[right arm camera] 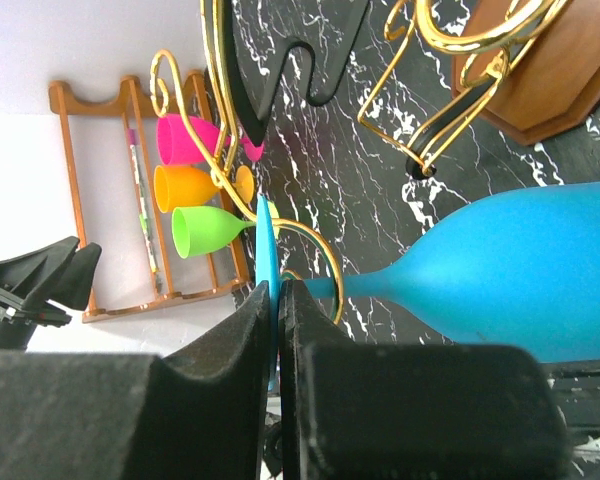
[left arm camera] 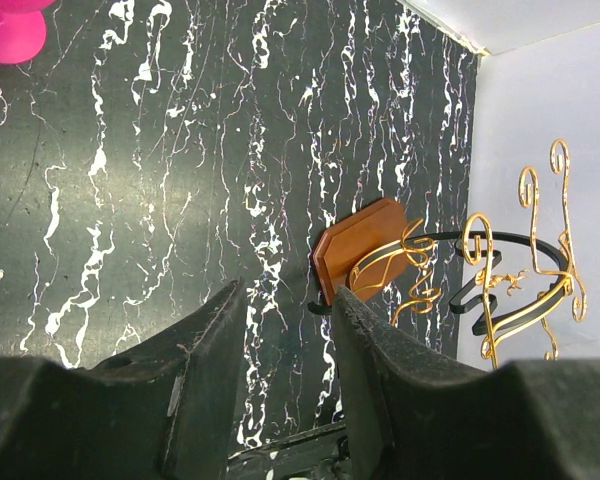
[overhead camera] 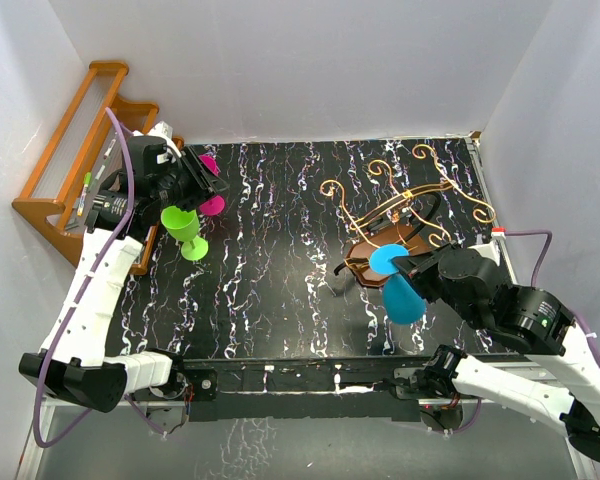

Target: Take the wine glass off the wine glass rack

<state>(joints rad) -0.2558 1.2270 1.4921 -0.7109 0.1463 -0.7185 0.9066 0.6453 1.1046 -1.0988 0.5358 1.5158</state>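
The right jaws are shut flat on the foot (right arm camera: 263, 262) of the blue glass (overhead camera: 404, 298), pinching the thin disc edge-on. The left jaws stand part open with nothing between them, over the far left of the surface (overhead camera: 280, 260) by the green glass (overhead camera: 185, 228) and pink glass (overhead camera: 210, 198).

The glass hangs at the near side of the rack (overhead camera: 358, 262), foot toward the base and bowl tipped toward the arms' bases. A gold wire (right arm camera: 325, 262) curls right beside its stem (right arm camera: 365, 288), so it does not look free of the rack yet.

Risks, as I judge them:
- The hold is on a thin, smooth disc with the heavy bowl far out. The glass could swivel or slide out of the jaws.
- If the pull goes across the wire rather than out along its opening, the stem will catch. That could drag or tip the rack, which looks light.
- The bowl hangs well up, so a drop could knock it on the surface.

Only the right wrist view shows the pinch and the wire at the stem. It also shows an orange glass (right arm camera: 185, 186) before the shelf (overhead camera: 70, 150), which the left arm hides from above. Only the top view places the glass against the rack's base. The left wrist view shows the rack's far side but not the glass.
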